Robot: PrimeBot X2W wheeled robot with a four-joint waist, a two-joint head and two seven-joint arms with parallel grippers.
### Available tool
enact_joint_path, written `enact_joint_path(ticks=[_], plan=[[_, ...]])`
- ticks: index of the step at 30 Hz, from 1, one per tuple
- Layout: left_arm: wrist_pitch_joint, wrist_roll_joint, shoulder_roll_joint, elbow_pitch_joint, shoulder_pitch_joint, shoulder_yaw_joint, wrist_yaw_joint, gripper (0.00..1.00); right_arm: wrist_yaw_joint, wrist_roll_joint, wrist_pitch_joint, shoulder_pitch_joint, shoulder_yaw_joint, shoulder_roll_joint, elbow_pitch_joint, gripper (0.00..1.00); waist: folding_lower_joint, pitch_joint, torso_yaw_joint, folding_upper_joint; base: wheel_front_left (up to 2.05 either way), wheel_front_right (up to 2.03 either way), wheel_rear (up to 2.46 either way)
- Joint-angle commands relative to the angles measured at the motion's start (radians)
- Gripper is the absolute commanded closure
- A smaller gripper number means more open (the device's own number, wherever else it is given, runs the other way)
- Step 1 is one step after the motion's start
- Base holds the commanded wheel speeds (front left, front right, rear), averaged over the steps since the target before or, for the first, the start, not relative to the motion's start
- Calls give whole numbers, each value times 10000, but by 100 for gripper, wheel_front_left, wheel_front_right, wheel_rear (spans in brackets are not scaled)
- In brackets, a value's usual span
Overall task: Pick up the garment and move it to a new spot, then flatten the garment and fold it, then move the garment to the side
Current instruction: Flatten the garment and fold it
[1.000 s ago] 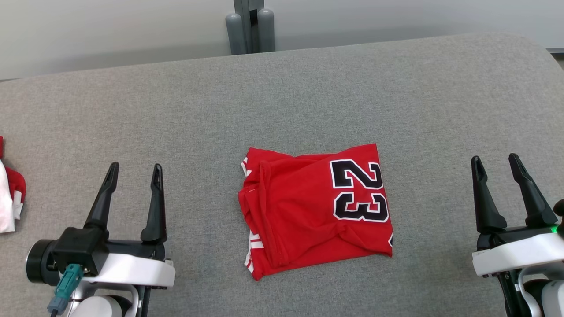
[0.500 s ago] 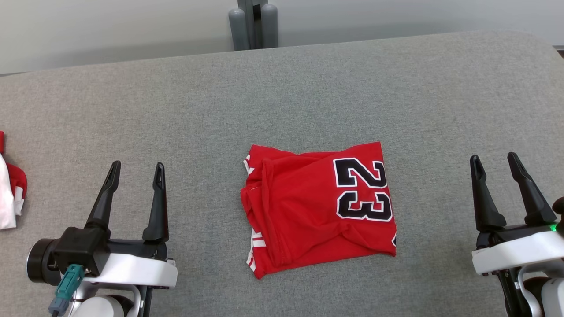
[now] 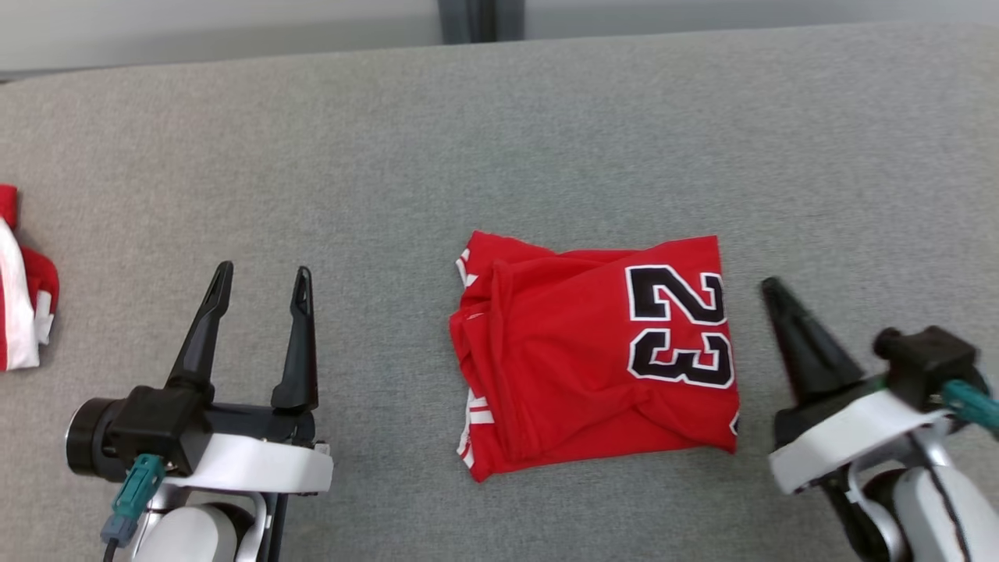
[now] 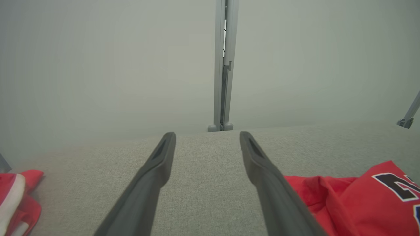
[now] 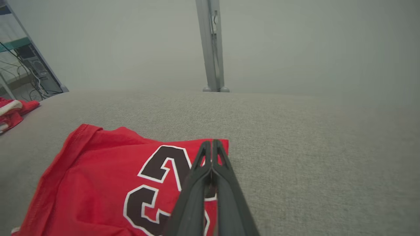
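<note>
Head view. Nearest, finds the left gripper (image 3: 264, 269) spread wide and empty, the right gripper (image 3: 773, 287) pinched closed on nothing just beside the jersey's right edge. Beyond, shows the red number 23 jersey (image 3: 593, 359) lying folded mid-table (image 3: 499, 140). Looks folded already; probably leaves only moving it aside.

The red garment (image 3: 577, 382) bore a black "23" (image 3: 679, 326) edged in white, turned sideways in the head view. The wrist views showed those digits only partly.

Grey fabric table (image 3: 546, 117), folded red jersey (image 3: 577, 367) mid-surface, red-white cloth (image 3: 23, 312) at left edge
</note>
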Motion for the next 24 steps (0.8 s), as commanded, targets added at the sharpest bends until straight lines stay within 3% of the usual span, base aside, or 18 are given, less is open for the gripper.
enact_joint_path(ticks=[1,7,16,24], plan=[[-74,-16,-22,45,-189,0,-32,0,19,153,76,-160,302,-146,134,100,0,228,215,0,0,0,0],[-323,-83,-298,417,-445,-143,-167,0,18,772,91,-495,2062,-499,801,100,0,557,535,0,0,0,0],[-554,-122,-486,835,-768,-170,-356,0,13,1925,271,-902,3657,-829,2123,100,0,813,692,0,0,0,0],[-658,-110,-576,1062,-912,-120,-473,0,23,2562,213,-645,4888,-1282,2074,100,0,875,625,0,0,0,0]])
